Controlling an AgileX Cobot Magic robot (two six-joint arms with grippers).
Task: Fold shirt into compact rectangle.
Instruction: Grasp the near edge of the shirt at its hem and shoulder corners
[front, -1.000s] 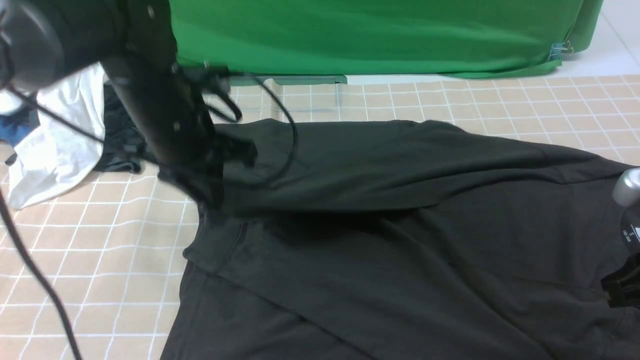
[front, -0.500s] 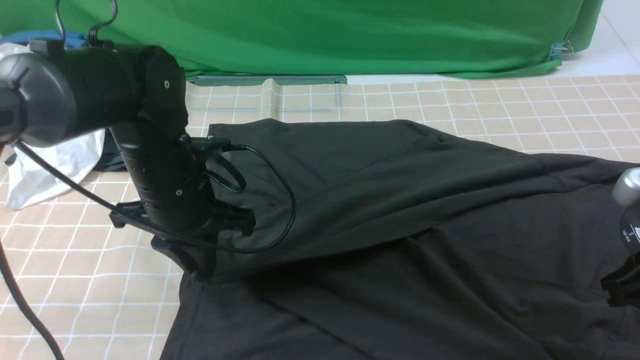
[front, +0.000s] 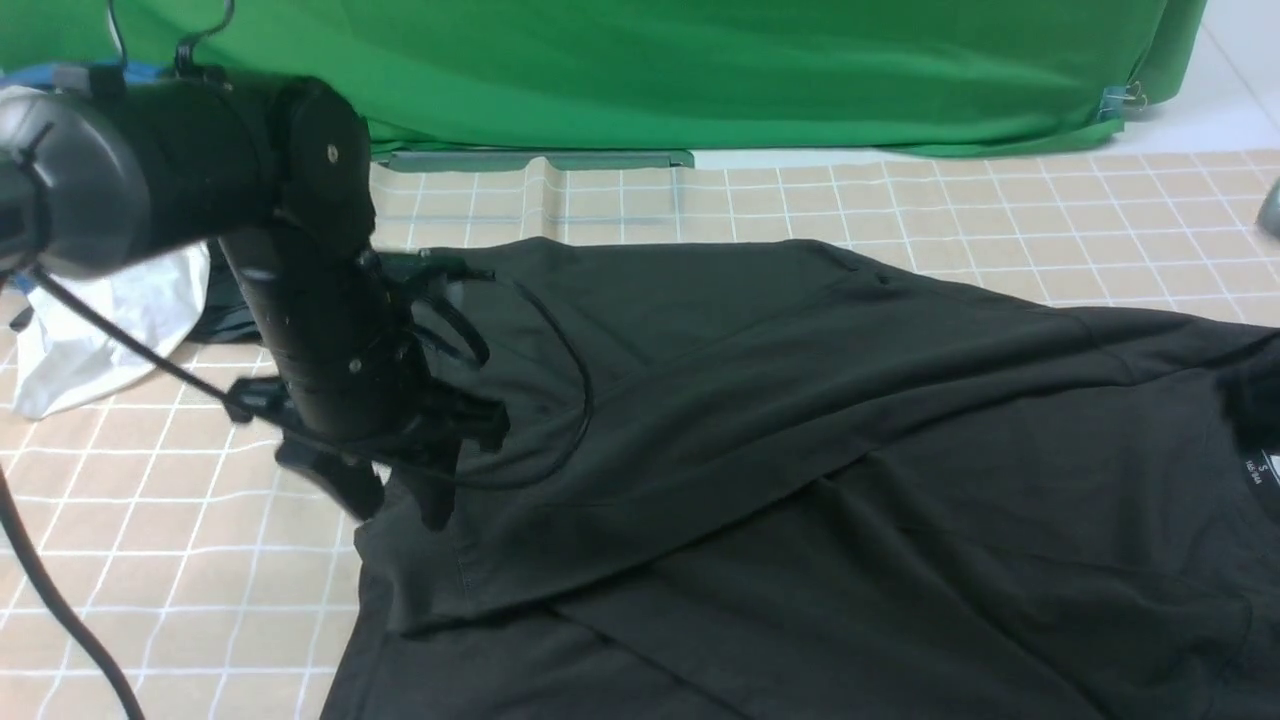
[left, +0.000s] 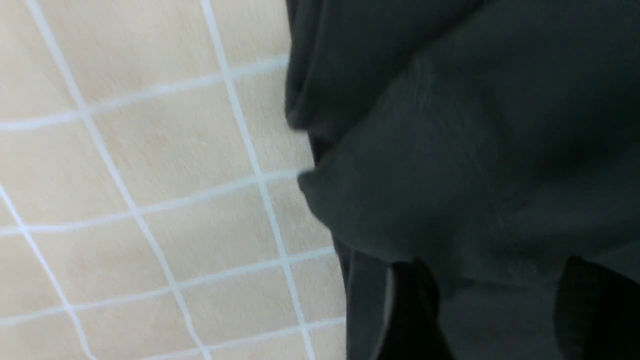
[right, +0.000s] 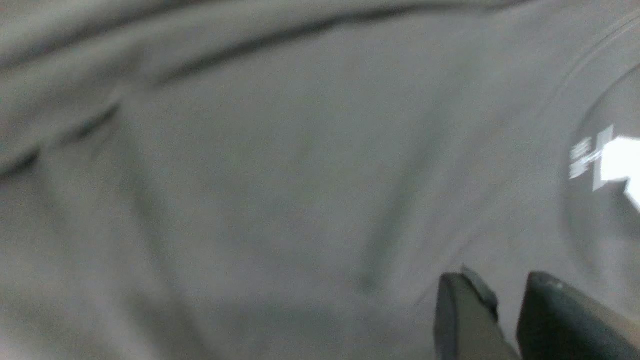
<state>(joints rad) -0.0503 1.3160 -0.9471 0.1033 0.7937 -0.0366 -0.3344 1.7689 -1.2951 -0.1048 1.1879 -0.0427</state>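
Note:
The black shirt (front: 800, 450) lies spread on the checked table, its far half folded toward the near side, the fold's edge running from the left hem to the right. Its white neck label (front: 1262, 466) shows at the right edge. My left gripper (front: 400, 510) hovers just over the folded flap's left corner, open, with only flat cloth (left: 475, 150) under its gap (left: 497, 267). My right gripper (right: 505, 280) hangs above the shirt (right: 250, 175) near the label (right: 615, 160), fingers part open with nothing between. The chest print is hidden.
A white garment (front: 100, 310) and a darker one (front: 225, 300) are piled at the far left behind my left arm. A green backdrop (front: 750, 70) closes the far side. A black cable (front: 50, 600) hangs at the near left over the checked tabletop (front: 150, 500).
My left gripper carried the shirt's far edge toward the near side, laid it down and let go. The right gripper has lifted away from its spot beside the collar.

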